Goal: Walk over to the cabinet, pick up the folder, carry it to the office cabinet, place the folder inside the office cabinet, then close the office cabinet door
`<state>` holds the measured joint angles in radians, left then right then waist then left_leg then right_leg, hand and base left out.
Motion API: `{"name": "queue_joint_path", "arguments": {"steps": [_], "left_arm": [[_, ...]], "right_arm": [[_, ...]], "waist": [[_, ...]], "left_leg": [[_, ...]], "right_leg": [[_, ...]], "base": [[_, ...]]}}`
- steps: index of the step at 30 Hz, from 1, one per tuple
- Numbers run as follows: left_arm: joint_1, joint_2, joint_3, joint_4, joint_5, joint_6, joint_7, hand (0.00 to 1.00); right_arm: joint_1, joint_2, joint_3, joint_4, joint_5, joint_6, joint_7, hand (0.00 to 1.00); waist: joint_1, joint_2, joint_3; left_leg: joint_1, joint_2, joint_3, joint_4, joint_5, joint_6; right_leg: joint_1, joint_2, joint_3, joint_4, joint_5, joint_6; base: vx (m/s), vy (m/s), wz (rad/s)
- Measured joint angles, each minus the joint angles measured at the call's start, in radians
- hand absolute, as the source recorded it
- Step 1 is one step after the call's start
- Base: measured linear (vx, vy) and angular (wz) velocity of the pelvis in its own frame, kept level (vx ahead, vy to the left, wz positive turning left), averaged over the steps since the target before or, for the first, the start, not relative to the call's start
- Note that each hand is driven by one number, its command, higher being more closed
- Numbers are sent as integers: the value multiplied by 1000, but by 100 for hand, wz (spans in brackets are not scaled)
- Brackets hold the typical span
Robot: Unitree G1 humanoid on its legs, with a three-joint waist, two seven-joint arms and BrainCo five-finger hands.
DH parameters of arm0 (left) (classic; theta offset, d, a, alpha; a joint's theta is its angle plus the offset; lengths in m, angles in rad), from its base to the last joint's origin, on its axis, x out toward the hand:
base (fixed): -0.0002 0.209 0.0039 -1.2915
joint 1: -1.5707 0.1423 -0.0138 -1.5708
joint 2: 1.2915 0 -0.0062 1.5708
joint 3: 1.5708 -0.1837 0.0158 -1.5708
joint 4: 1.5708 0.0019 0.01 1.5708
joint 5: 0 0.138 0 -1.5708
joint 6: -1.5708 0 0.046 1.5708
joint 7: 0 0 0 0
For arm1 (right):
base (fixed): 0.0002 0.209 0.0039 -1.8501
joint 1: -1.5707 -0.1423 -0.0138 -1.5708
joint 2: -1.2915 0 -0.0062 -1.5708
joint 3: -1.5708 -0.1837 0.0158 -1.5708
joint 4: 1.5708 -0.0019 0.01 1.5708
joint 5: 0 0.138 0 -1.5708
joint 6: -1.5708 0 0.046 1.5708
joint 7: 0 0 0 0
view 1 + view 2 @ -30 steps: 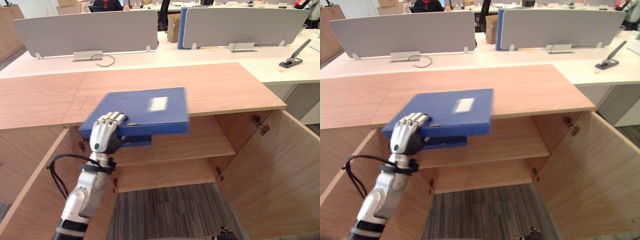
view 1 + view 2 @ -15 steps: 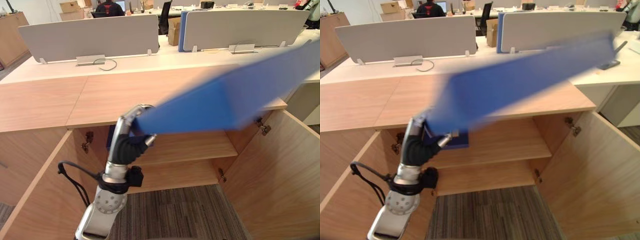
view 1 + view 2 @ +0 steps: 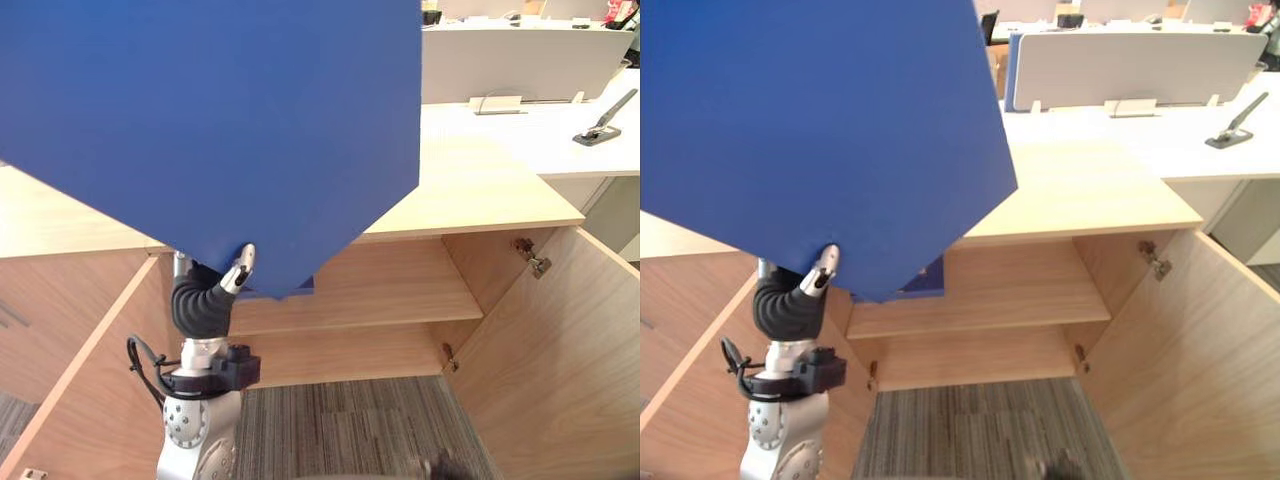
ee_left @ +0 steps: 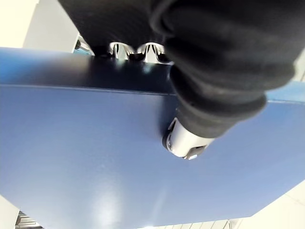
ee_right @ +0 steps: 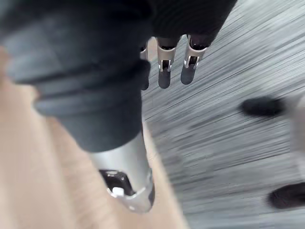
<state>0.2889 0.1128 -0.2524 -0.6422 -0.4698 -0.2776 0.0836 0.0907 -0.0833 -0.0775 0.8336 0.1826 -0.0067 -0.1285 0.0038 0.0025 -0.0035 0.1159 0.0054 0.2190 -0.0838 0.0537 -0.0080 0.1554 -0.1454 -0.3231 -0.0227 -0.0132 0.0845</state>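
A large blue folder [image 3: 200, 130] stands tilted up close in front of me, one corner pointing down. My left hand [image 3: 205, 300] is shut on that lower corner, thumb [image 4: 186, 143] on one face and fingers [image 4: 133, 50] curled over its edge. The folder hangs in front of the open office cabinet [image 3: 400, 290], above its shelf and hiding the left part of the cabinet top [image 3: 470, 190]. My right hand [image 5: 164, 71] hangs low over striped grey carpet, fingers relaxed and holding nothing.
Both cabinet doors stand open: the right door [image 3: 560, 360] and the left door [image 3: 90, 390]. Another blue item [image 3: 925, 280] lies on the shelf behind the folder's corner. Behind the cabinet is a white desk with grey screens [image 3: 520, 65] and a black stapler [image 3: 600, 125].
The folder has swung from lying flat at the cabinet's edge up to nearly upright close before the camera. My left hand turned with it and kept hold.
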Motion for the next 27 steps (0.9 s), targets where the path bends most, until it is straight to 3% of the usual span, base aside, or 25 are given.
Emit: {"name": "queue_joint_path", "arguments": {"steps": [2, 6, 12, 15, 23, 27], "left_arm": [[64, -25, 3, 0, -57, 18, -25, 100], [135, -51, 26, 2, -90, 37, -55, 100], [184, -73, 41, 10, -78, 60, -71, 100], [200, -80, 43, 12, -46, 67, -71, 100], [206, -82, 66, 13, 72, 69, -71, 100], [190, -86, 104, 13, 116, 69, -71, 100]], "right_arm": [[-4, 44, 1, -249, 11, -28, -36, 0], [25, 91, -9, -575, 35, -60, -68, 0], [56, 151, 1, -886, 72, -112, -129, 0], [55, 151, 26, -1015, 72, -140, -138, 0], [-38, 141, 16, -1101, 72, -146, -125, 0], [-125, 105, -9, -1107, 118, -148, -78, 0]], "waist": [[9, -2, 1], [12, -13, 9], [8, -40, 26], [12, -41, 26], [16, -41, 27], [18, -41, 27]], "left_leg": [[0, 1, 0, 0, 0, 0], [7, 1, 0, 0, 0, 0], [25, 2, 3, -2, -2, 1], [25, 0, 4, -2, -3, 1], [19, 1, 2, -1, -3, 0], [4, 0, 0, 1, -3, 0]], "right_leg": [[1, 0, 0, -1, 0, 0], [8, -1, 0, -2, 0, 0], [26, -2, 1, -3, 0, 0], [26, -4, 0, -4, 0, 1], [21, -1, 0, -7, 0, 1], [7, -1, 0, -6, 0, 1]], "base": [[0, 0, 0], [-26, -1, 0], [-38, -1, -1], [-42, 11, 0], [-8, -1, 0], [0, 0, 0]]}}
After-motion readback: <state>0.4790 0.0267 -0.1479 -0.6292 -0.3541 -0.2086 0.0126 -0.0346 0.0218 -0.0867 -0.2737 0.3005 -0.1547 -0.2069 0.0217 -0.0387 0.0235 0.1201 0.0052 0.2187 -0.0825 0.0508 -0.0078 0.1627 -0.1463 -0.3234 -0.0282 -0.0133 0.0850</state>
